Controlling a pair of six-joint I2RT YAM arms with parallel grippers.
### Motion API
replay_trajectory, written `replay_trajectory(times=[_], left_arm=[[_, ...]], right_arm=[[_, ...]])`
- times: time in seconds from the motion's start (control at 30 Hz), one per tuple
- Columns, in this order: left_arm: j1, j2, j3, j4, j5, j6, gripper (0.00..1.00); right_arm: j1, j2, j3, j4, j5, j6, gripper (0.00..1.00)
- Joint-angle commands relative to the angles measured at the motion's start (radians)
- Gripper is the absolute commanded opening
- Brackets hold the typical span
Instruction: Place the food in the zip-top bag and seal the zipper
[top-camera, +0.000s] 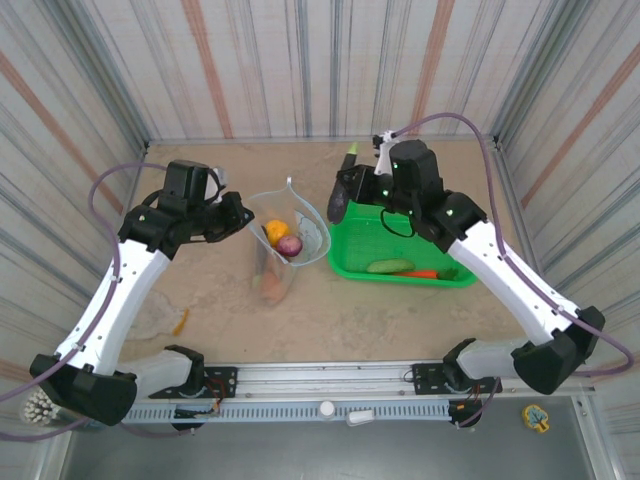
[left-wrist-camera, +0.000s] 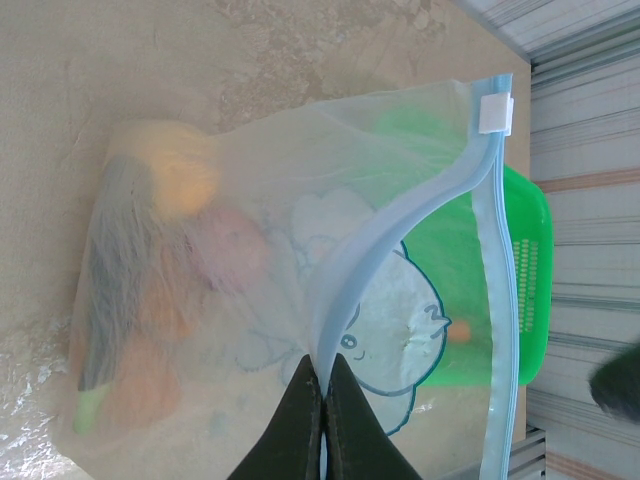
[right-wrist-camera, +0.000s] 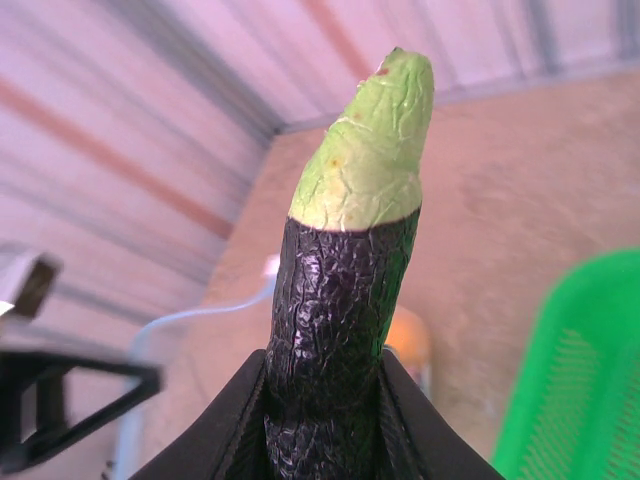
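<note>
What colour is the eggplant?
Eggplant: black with a light green tip; best in right wrist view.

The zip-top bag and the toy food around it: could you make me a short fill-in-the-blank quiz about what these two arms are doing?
1. The right gripper is shut on a dark toy ____ with a pale green tip.
2. The left gripper pinches the open zip-top bag by its light-blue ____.
3. The cucumber and the carrot lie in the ____ basket.

Missing words: eggplant; zipper; green.
</note>
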Motion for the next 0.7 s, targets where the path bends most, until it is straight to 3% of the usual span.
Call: replay_trajectory(times=[0.0,0.3,0.67], left_arm=[[0.001,-0.021,0.020,-0.008,0.008,-0.007,0.00],[0.001,-0.025,0.027,-0.013,0.013,-0.016,0.00],[0.001,-0.026,0.032,-0.019,0.011,-0.021,0.00]], right_arm=[[0.096,0.004,0.023,0.068,0.084,-0.148,0.17],[0.261,0.105,-0.025,0.190,0.179,-0.240,0.17],[0.330,0.229,-0.091,0.270,0.192,-0.243,0.20]])
